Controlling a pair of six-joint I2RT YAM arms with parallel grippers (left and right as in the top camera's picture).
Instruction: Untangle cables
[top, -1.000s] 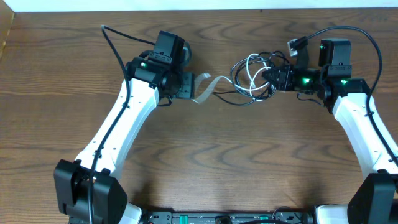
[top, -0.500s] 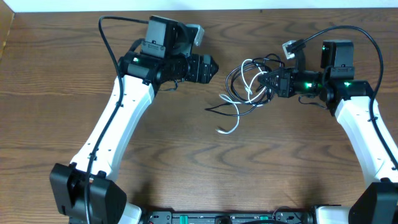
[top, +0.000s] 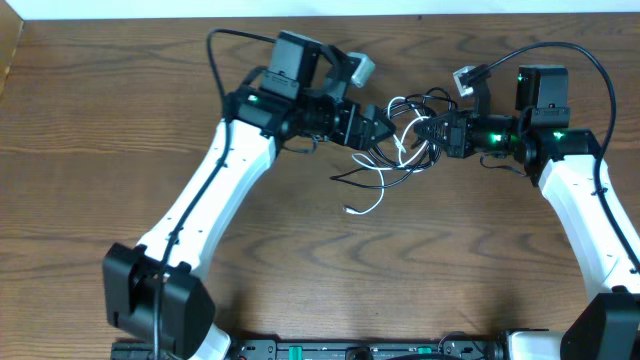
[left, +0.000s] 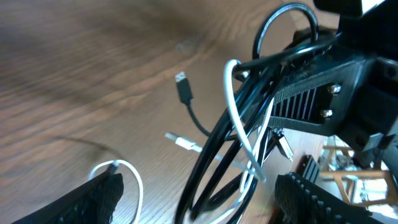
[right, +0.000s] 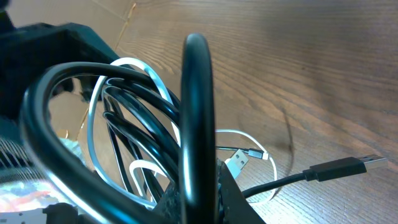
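- Black cords and one white one make up the cables. From overhead they form a loose knot of loops held above the wooden table, between the two arms and toward the far edge. The right gripper is clamped on the knot's right side, and the left gripper noses into its left side. A white tail and some black strands trail toward the near side.
- Left wrist view: the fingers sit at the bottom corners of the frame, so this pincer is spread wide. The cables run up between the fingers and are not pinched. Behind the cables is the ribbed pad of the right gripper. A black plug and a white plug hang loose above the wood.
- Right wrist view: this pincer is narrow and closed on the cables. Several black loops and the white one fan out from it. A second black plug hangs above the table beyond.
- Risk, as I judge it: so many strands pass between the wide jaws that closing here would likely catch several at once. Pulling then would tighten the knot rather than free a cord.
- A loose plug could snag inside a loop as a cord is drawn through.
- A hard pull might also drag the cables out of the right gripper's hold.
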